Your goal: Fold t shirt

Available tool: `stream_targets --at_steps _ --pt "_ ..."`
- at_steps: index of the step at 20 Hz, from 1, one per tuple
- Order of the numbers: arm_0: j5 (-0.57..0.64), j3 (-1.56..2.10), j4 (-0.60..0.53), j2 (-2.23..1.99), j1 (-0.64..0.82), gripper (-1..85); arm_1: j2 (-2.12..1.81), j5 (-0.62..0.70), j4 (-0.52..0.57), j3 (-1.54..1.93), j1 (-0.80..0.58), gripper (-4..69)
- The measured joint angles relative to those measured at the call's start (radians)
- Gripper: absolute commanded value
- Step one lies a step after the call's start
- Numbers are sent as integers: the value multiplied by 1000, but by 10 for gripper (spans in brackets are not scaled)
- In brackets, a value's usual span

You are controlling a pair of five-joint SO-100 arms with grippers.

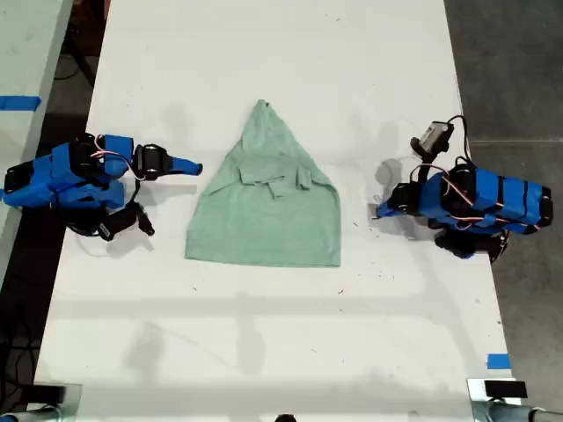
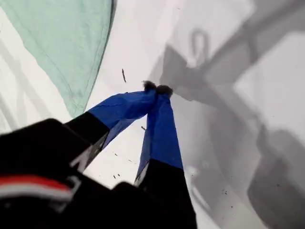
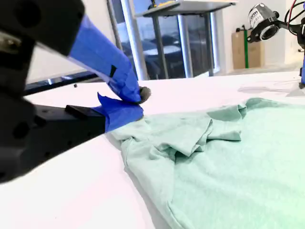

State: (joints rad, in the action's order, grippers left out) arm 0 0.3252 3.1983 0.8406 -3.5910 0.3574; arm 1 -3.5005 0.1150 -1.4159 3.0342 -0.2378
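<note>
My second hand [image 3: 137, 99] closed, empty, just beside the t shirt [image 3: 228, 162], my first hand [image 2: 157, 88] closed, apart from it

We find no text, label, brand or number that we can read in any view; the t shirt [image 1: 264, 207] is plain and bears no print.

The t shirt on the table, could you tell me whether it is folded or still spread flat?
Partly folded: the t shirt has both sleeves turned in over its middle, giving a tapered shape, while its hem lies flat and unfolded.
</note>
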Motion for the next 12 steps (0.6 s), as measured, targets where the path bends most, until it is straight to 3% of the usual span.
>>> stream_targets --at_steps 12 --pt "0 0 8 0 0 -1 0 0 0 0 0 -12"
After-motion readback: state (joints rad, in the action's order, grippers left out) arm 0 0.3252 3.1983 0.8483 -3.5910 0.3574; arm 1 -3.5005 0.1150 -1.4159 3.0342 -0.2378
